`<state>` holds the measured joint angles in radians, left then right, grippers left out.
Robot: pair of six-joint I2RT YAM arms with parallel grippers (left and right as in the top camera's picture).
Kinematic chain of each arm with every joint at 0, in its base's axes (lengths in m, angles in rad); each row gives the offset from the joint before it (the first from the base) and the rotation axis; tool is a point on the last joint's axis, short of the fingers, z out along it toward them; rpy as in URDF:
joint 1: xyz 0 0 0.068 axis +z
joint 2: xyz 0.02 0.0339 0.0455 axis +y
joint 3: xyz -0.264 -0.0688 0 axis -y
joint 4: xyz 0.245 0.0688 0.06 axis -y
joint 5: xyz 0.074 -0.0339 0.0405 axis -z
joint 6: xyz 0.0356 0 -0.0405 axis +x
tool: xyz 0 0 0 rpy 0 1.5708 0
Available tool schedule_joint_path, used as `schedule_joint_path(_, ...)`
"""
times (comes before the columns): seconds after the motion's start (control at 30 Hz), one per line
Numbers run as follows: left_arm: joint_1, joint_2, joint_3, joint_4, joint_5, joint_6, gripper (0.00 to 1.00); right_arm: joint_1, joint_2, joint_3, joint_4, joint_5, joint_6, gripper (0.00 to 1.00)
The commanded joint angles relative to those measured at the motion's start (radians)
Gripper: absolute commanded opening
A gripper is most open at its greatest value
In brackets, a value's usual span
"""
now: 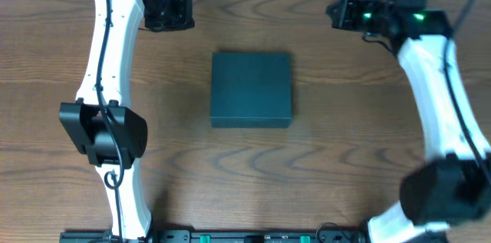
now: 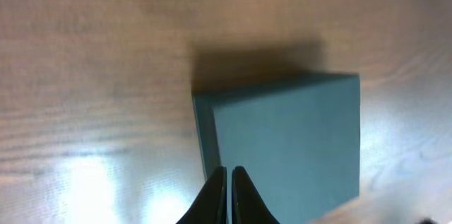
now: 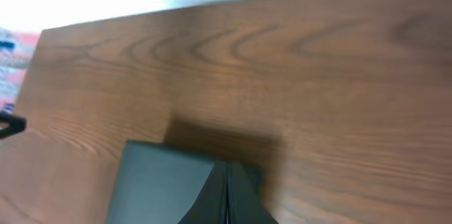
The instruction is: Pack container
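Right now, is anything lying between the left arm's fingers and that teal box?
No. In the overhead view, only bare wooden table separates the left fingers from the closed container; nothing lies on that stretch.

No text, label, brand, number or sign is showing readably in any view; the container (image 1: 252, 88) is presenting only plain, unmarked teal faces.

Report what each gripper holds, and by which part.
Nothing. The left gripper and right gripper are both shut on air, apart from the closed container.
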<state>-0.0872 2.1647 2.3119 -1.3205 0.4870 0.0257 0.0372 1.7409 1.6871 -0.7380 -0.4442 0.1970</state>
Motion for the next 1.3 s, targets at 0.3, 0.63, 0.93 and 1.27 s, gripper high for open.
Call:
schedule_joint_path(0.3,-0.018,-0.457,-0.122,-0.019,-0.079,0.095,0.06,0.005,-0.222,-0.001,-0.286,0.105,-0.212,0.02)
schedule_joint_path(0.63,-0.018,-1.012,-0.82,0.132,-0.098,0.082,0.06,0.029,-0.681,-0.38,-0.294,0.107,-0.235,0.02)
schedule_joint_path(0.93,-0.018,-1.41,-1.161,0.083,-0.037,0.052,0.06,0.032,-1.223,-0.761,-0.406,0.093,-0.175,0.02)
schedule_joint_path(1.27,-0.018,-1.508,-1.209,0.044,-0.023,-0.019,0.95,0.032,-1.419,-0.8,-0.428,0.097,-0.157,0.99)
